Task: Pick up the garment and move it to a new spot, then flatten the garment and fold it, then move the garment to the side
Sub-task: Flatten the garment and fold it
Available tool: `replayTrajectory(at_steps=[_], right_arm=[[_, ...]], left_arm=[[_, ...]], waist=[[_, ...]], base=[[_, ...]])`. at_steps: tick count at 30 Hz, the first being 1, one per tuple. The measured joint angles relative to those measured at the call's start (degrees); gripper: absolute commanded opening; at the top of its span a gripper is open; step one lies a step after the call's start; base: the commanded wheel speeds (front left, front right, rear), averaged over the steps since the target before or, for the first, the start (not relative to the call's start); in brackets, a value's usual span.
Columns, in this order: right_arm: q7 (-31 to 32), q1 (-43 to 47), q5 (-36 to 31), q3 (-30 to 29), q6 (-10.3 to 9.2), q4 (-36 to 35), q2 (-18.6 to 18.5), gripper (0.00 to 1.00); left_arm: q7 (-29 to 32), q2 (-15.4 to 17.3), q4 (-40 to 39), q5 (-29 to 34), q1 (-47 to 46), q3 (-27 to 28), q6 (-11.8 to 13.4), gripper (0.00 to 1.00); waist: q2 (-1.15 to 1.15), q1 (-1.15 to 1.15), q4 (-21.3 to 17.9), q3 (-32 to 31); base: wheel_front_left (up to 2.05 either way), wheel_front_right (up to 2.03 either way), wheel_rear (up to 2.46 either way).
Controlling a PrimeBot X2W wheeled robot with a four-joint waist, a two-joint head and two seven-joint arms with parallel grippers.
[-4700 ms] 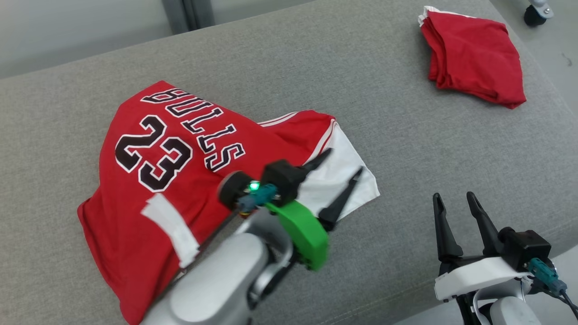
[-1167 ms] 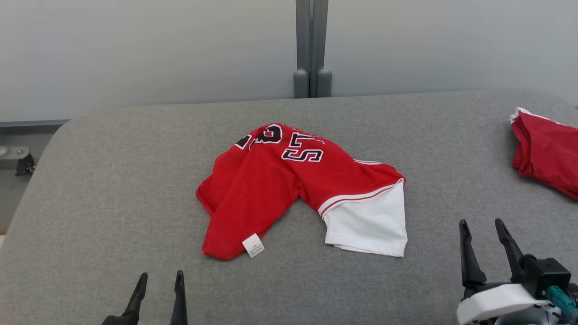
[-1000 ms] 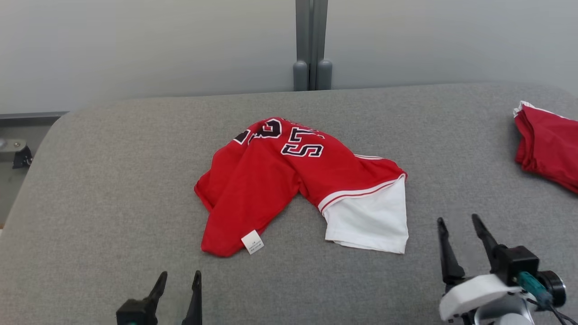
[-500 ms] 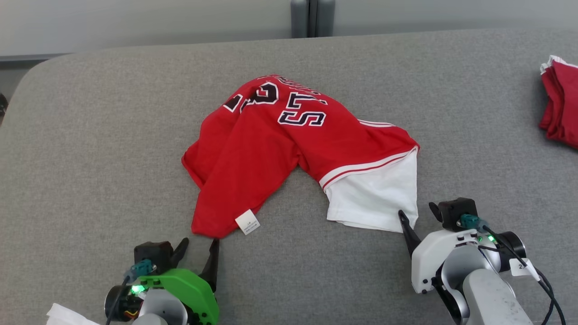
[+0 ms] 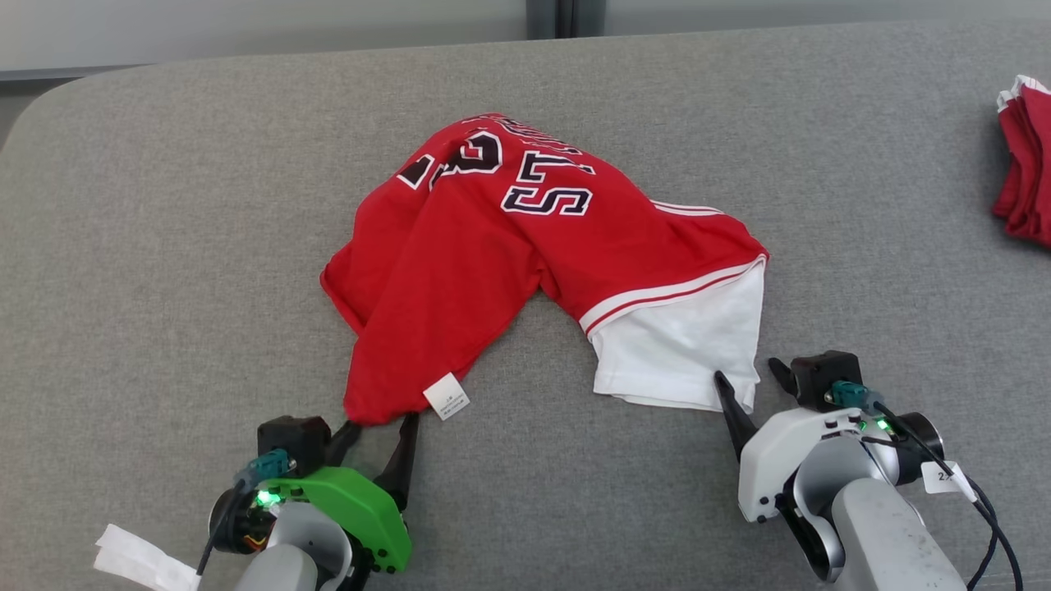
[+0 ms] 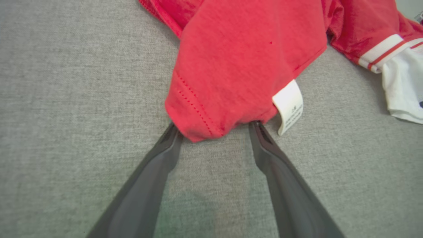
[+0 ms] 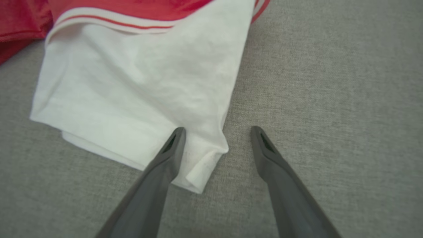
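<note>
- Garment [image 5: 493, 271], a red basketball jersey with black, white-edged lettering, lies crumpled near the middle of the grey woven fabric surface [image 5: 164, 205], humped up at its far side.
- One red lobe of it runs toward the robot's left and ends in a stitched hem corner; a small white printed label [image 5: 447, 396] hangs just beside that corner.
- A white fabric panel [image 5: 681, 345], set off by a red-and-white striped band, spreads flat toward the robot's right.
- Left gripper [image 5: 380, 427], on a green wrist housing, has its two dark fingers spread wide. In the left wrist view the left gripper [image 6: 213, 127] brackets the hem corner of the garment [image 6: 244, 66], fingertips at either edge of the cloth, with the label [image 6: 290, 105] just outside one finger.
- Right gripper [image 5: 747, 376], on a white housing, is likewise spread wide and grips nothing.
- In the right wrist view the right gripper [image 7: 218, 130] straddles the near corner of the white panel [image 7: 138, 82]: one finger overlaps the cloth, the other is over bare grey surface.
- Whether either gripper's fingertips press into the fabric cannot be told.
- A folded red cloth [image 5: 1022, 164] sits at the surface's far right, well apart from the jersey.
</note>
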Motion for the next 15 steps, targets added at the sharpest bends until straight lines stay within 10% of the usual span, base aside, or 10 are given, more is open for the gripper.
replayTrajectory(at_steps=[2,3,4,15], right_arm=[[-0.56,-0.44,1.68,0.71,0.00,0.78,-0.02,0.17],[-0.91,-0.71,2.46,1.11,-0.01,1.07,-0.03,0.00],[-1.16,-1.10,3.85,1.49,0.00,1.44,-0.04,0.00],[-0.56,-0.10,29.42,-0.63,-0.01,-11.32,0.02,0.00]], left_arm=[[-0.54,0.43,0.20,-1.14,-0.26,-1.35,0.00,0.41],[-0.81,0.67,0.27,-1.65,-0.38,-1.99,0.00,0.18],[-1.18,1.15,0.27,-2.20,-0.58,-2.91,0.00,0.00],[1.71,8.01,-13.37,-12.65,2.24,-4.57,-0.12,0.00]], waist=[[0.00,0.00,-0.05,0.00],[0.00,0.00,-0.05,-0.04],[0.00,0.00,-0.05,-0.15],[0.00,0.00,-0.18,-4.06]], base=[[0.00,0.00,0.00],[0.00,0.00,0.00],[0.00,0.00,0.00],[0.00,0.00,0.00]])
